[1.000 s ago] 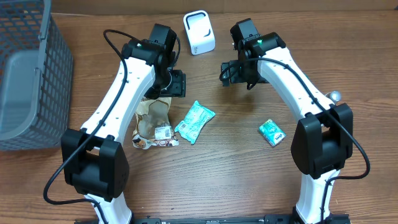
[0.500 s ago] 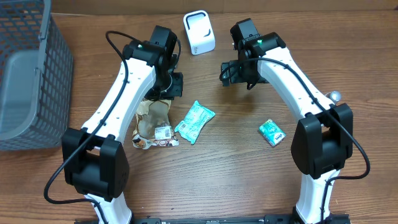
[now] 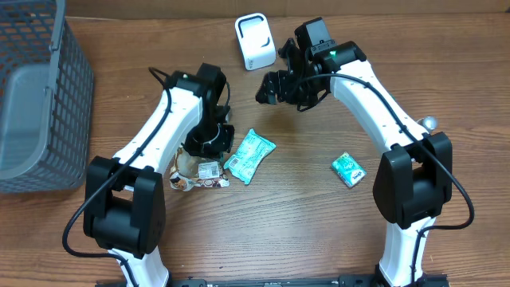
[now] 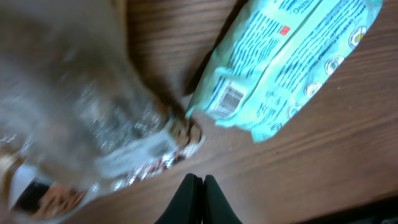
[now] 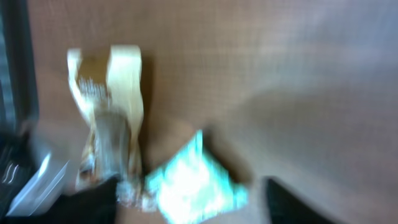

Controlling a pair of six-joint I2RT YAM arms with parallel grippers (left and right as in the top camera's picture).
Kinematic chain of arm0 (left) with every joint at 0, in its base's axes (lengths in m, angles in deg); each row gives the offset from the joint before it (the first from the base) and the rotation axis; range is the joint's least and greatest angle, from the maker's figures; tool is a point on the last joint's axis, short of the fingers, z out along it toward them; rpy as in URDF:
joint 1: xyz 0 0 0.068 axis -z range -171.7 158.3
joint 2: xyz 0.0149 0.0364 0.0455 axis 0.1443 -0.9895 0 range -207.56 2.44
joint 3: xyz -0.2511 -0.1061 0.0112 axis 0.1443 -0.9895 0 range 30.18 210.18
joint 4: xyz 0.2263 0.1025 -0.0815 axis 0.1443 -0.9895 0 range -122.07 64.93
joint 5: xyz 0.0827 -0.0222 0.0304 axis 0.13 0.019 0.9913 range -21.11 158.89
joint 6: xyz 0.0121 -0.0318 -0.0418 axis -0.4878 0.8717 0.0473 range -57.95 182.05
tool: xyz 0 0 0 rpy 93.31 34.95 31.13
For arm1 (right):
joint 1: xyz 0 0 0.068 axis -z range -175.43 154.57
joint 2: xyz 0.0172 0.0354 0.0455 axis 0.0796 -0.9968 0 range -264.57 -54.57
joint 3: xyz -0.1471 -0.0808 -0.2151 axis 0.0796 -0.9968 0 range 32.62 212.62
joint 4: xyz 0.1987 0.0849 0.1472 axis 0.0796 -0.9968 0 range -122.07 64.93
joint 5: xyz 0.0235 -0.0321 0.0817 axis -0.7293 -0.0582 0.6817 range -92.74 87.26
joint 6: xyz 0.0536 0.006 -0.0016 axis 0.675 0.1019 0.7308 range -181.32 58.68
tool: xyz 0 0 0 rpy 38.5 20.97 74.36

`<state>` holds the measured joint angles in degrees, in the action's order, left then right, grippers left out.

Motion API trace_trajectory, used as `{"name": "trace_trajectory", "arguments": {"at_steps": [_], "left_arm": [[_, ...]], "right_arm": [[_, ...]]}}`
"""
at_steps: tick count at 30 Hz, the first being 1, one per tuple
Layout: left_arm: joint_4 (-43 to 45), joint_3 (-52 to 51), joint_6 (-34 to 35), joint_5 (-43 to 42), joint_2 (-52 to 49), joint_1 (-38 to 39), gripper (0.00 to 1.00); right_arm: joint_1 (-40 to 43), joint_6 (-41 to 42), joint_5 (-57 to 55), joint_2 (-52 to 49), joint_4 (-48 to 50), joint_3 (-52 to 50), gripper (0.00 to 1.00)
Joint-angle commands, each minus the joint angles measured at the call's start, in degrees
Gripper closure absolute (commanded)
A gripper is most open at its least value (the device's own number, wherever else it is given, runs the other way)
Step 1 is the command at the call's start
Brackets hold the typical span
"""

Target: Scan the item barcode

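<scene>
Showing three packets point(image 3: 249, 155), one scanner point(image 3: 255, 41), left gripper point(image 4: 194, 182) clenched, right gripper point(image 3: 272, 86) spread apart.

Grey mesh basket point(image 3: 76, 96) far left; contents unclear.

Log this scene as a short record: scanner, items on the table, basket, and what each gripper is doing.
scanner: white, at the far side
items: brown snack bag, large teal packet beside it, small teal packet apart on the right
basket: grey, far left
left gripper: shut, nothing between its fingers, by the brown snack bag
right gripper: open, empty, near the scanner
</scene>
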<state>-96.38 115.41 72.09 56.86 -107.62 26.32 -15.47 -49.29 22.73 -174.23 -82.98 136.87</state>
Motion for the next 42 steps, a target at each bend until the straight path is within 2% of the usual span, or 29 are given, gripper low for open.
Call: {"name": "trace_trajectory", "arguments": {"at_steps": [1, 4, 10, 16, 27, 29, 35, 42], "left_arm": [[5.1, -5.3, -1.3, -4.7, -0.4, 0.4, 0.96], [7.8, -6.8, -1.3, -8.1, -0.4, 0.4, 0.96], [11.5, -7.6, -1.3, -14.7, -0.6, 0.7, 0.92], [12.3, -8.3, -1.3, -14.6, -2.7, 1.6, 0.92], [11.8, -8.4, -3.5, -14.6, -12.5, 1.6, 0.96], [11.5, -8.4, -4.2, -14.6, -14.2, 1.6, 0.95], [11.1, -8.4, -5.7, -14.4, -15.2, 1.6, 0.96], [9.2, -8.1, -8.5, -14.4, -13.1, 1.0, 0.96]], "right_arm": [[1.2, 0.2, 6.2, 0.7, -6.4, -0.1, 0.9], [-0.2, 0.2, 6.2, 0.7, -8.6, -3.8, 0.96], [-4.0, 1.1, 6.3, 0.7, -6.2, -8.8, 0.96], [-6.6, 10.4, 2.0, 0.7, 0.7, -15.6, 0.96], [-6.3, 11.1, 0.4, 0.6, 9.7, -21.1, 0.96], [-6.3, 15.1, -4.4, 0.6, 10.1, -22.1, 0.96], [-6.2, 21.3, -8.8, 0.6, 13.3, -26.3, 0.96], [-5.9, 21.2, -8.8, 0.6, 13.5, -26.3, 0.96]]}}
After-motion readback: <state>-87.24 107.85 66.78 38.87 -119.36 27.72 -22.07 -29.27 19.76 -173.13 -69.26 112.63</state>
